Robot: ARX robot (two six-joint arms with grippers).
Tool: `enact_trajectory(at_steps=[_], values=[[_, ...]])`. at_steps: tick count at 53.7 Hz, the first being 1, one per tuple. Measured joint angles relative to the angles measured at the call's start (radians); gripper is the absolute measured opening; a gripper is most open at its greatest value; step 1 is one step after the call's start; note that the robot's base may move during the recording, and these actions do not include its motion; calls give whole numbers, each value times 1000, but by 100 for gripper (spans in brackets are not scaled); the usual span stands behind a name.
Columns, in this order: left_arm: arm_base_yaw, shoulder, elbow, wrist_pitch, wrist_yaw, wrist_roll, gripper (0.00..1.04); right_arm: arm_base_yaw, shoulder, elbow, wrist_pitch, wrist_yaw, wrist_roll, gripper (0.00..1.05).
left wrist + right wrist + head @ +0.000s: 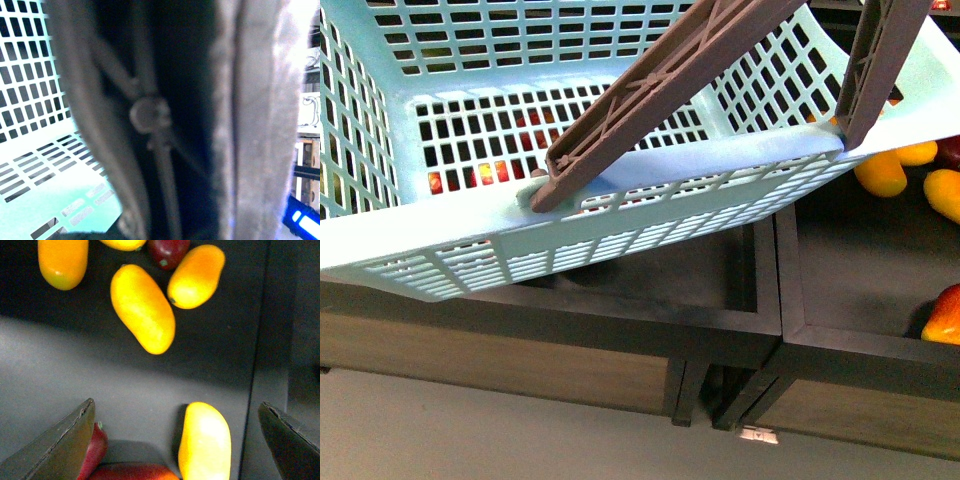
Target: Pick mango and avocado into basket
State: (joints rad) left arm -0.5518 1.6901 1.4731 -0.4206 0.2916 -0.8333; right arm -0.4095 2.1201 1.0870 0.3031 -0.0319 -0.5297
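Two dark fingers (60,445) of your right gripper (176,405) are standing wide apart, so that pincer is hanging open and gripping nothing. Nearest to it, a mango (205,442) is lying lengthwise in the gap between them on the dark bin floor (75,370), touching neither finger as far as I can tell. You are probably keeping the spread that wide so the fingers clear its flanks on the way down. A red fruit (97,450) is lying just beside it, partly hidden behind one finger, and it may be crowding that side of the grasp. Farther along the floor, a second mango (142,307) is lying well apart, a third mango (196,276) just beside that one, a fourth mango (62,262) off to the side, and a dark red fruit (167,251) at the far edge. On your other arm, a blurred grey-brown handle (150,115) is filling the left wrist view, with the turquoise basket (30,100) behind it. The left gripper's fingers are not showing, so I cannot tell whether it is clamping. From the front, the basket is hanging tilted above the dark wooden bins (720,320) with its handles swung up, which suggests you are carrying it by a handle to keep it close to the fruit. Beyond its far corner more mangoes (880,172) are lying in the right-hand bin. The avocado is not showing anywhere.
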Motion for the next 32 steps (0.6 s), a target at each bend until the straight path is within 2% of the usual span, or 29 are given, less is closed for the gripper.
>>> enact_trajectory(at_steps=[17, 32], values=[[0, 0, 0, 0, 0, 0, 14, 36, 302, 362, -183, 18, -127, 96], [0, 0, 0, 0, 0, 0, 14, 41, 428, 544, -288, -3, -164, 96]])
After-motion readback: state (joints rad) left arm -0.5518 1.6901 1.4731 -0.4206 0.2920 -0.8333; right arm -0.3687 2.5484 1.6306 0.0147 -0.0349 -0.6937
